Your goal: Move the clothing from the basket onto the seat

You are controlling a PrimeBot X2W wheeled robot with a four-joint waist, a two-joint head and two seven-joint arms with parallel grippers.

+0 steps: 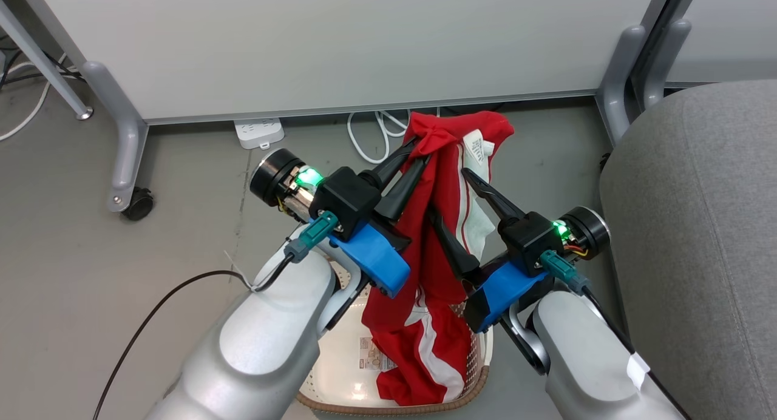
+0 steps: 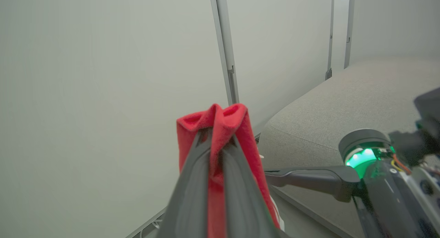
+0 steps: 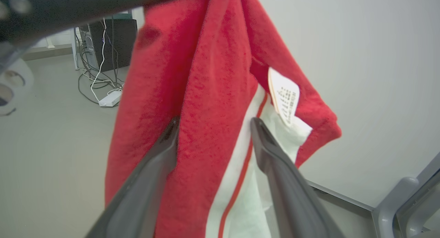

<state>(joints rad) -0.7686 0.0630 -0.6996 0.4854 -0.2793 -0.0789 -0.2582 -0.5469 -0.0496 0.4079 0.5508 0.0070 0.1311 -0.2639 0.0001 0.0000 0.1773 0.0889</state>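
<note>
My left gripper (image 1: 420, 152) is shut on the top fold of the red clothing (image 1: 440, 250), which it holds up above the basket (image 1: 340, 362). The garment hangs down with its white stripe and label showing, and its lower end lies in the cream basket. My right gripper (image 1: 447, 192) is open, its two fingers on either side of the hanging fabric just below the left grip. In the right wrist view the red cloth (image 3: 206, 93) fills the gap between the open fingers (image 3: 161, 152). The left wrist view shows the pinched fold (image 2: 216, 122). To my right stands the grey seat (image 1: 698, 238).
A white partition panel (image 1: 340, 44) on grey legs (image 1: 124, 141) with a caster stands close behind the basket. A power strip (image 1: 259, 132) and white cables (image 1: 373, 135) lie on the floor under it. A dark computer tower (image 3: 110, 38) stands further off on the floor.
</note>
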